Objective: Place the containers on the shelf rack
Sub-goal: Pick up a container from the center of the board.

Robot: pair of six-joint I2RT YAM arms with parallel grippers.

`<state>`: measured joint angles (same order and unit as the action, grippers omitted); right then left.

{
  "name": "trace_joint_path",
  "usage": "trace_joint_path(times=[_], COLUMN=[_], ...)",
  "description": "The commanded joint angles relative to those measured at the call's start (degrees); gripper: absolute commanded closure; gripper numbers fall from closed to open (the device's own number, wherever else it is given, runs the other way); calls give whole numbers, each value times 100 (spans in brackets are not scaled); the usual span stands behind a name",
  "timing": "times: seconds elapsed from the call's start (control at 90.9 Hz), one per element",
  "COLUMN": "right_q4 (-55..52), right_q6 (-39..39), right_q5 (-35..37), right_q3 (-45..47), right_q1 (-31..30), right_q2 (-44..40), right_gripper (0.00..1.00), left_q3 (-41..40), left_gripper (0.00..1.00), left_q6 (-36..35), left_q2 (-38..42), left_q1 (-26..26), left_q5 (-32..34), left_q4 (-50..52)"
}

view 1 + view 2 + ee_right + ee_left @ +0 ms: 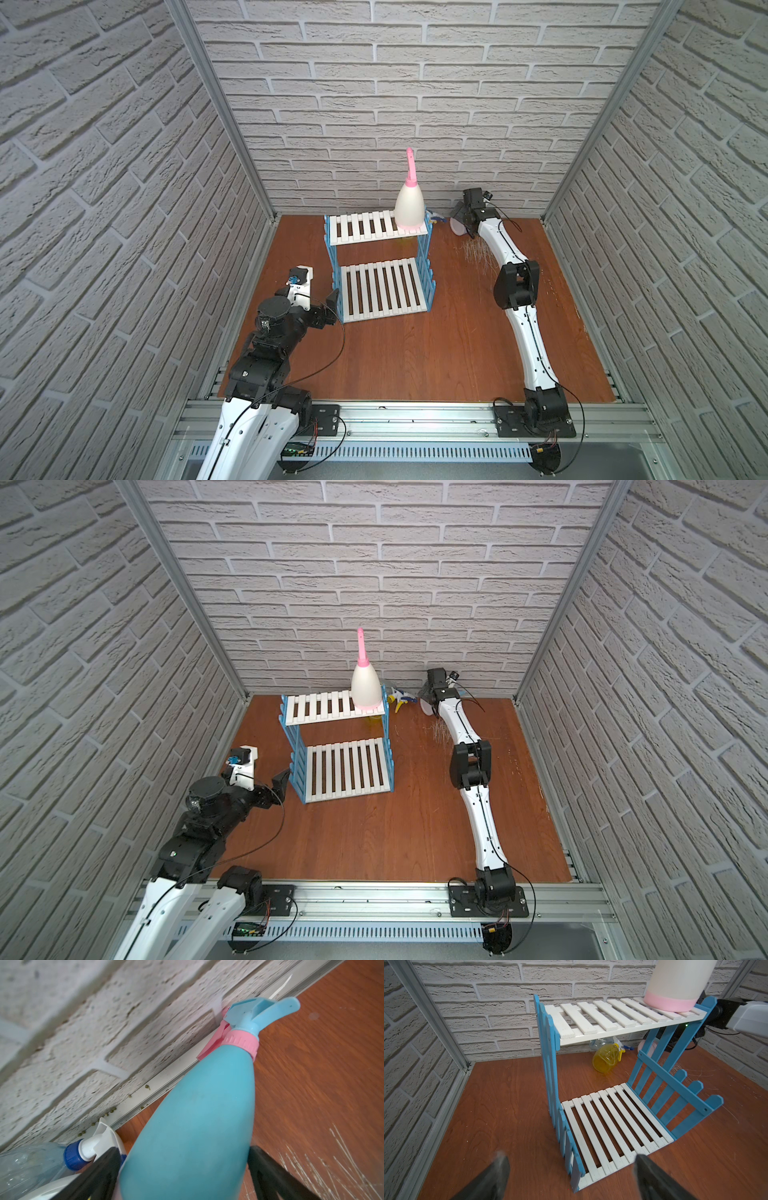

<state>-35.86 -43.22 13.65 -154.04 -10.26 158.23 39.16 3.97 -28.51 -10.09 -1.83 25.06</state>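
Right wrist view: right arm [498, 245] stretched far, jaws spread around the lying light-blue bottle [193, 1122], perhaps touching.

We're looking into a robot test cell, not a lived-in room: brick-pattern panels [374, 104] slot into bare aluminium posts [226, 116] around a wood-look table [415, 353]. The left arm [266, 332] and right arm [527, 340] stand bolted to a slotted rail [415, 419] at the front edge.
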Motion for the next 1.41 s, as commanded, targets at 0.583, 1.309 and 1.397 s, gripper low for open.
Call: trace_joint_path(times=[0.583,1.309,1.397], right_q4=[117,468,504], right_q6=[-1035,-403,-146], right_q5=[-1015,-984,-970], right_q3=[614,2744,3288], right_q1=[236,270,279], right_q2=[-214,-1542,-1999], right_gripper=[1,13,12], left_q3=[127,128,135], left_gripper=[2,2,2], left_q6=[-10,-10,-2], left_q2=[-97,-32,-15], left_q1=[42,50,50], left_q5=[-121,-126,-147], left_q4=[-194,-172,-174])
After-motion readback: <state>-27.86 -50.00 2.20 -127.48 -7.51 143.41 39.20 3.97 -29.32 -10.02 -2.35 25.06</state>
